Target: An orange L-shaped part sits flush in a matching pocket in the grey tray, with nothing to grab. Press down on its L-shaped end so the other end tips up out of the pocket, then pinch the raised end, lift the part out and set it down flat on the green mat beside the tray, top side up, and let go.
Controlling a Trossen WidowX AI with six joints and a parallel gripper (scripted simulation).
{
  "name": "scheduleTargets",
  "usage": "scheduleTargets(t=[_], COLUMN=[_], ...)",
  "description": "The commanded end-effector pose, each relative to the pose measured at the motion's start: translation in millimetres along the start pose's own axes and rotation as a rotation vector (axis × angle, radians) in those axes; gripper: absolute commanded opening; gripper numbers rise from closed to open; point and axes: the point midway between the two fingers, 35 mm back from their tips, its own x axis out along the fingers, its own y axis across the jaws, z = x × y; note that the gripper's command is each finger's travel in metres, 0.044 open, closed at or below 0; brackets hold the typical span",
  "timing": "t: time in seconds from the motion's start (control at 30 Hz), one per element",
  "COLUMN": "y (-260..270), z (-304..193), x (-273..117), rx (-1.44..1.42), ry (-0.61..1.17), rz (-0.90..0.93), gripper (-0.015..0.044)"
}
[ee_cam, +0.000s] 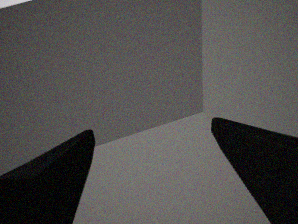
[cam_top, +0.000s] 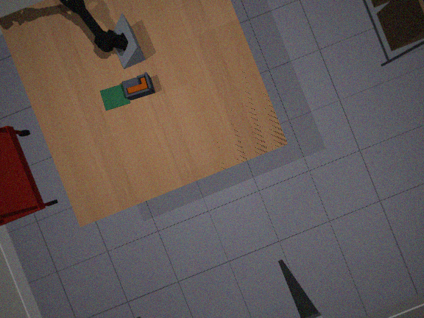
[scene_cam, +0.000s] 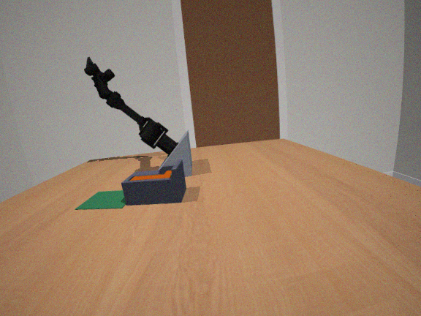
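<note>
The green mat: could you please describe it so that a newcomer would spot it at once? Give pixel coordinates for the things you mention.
On the wooden table (cam_top: 165, 147) (scene_cam: 219, 256), find the grey tray (cam_top: 140, 96) (scene_cam: 153, 194) that frames an orange L-shaped part (cam_top: 136, 87) (scene_cam: 151, 177). The mat (cam_top: 115, 98) (scene_cam: 104, 200) lies right beside it, a thin green four-sided sheet, flat where the tray stands up like a block.

My arm (cam_top: 86, 18) (scene_cam: 131, 113) is cut off by the top view's upper edge. My gripper (scene_cam: 88, 63) (ee_cam: 153, 129) is too small in the exterior view to resolve finger spacing. In the wrist view, the frame's borders crop both fingers.
</note>
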Motion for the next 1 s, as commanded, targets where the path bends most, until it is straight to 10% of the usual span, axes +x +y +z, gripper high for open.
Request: scheduleTargets(t=[0.0,0.27,0.97], y=[5.9,103.8,429.1], z=[-2.8,-37.6,-26.7], x=[1.9,22.2,-22.9], rx=[0.021,0.324,1.225], ry=[0.006,0.110,0.627], rz=[0.013,0.218,0.894], gripper=[0.0374,0.0180,0.0180])
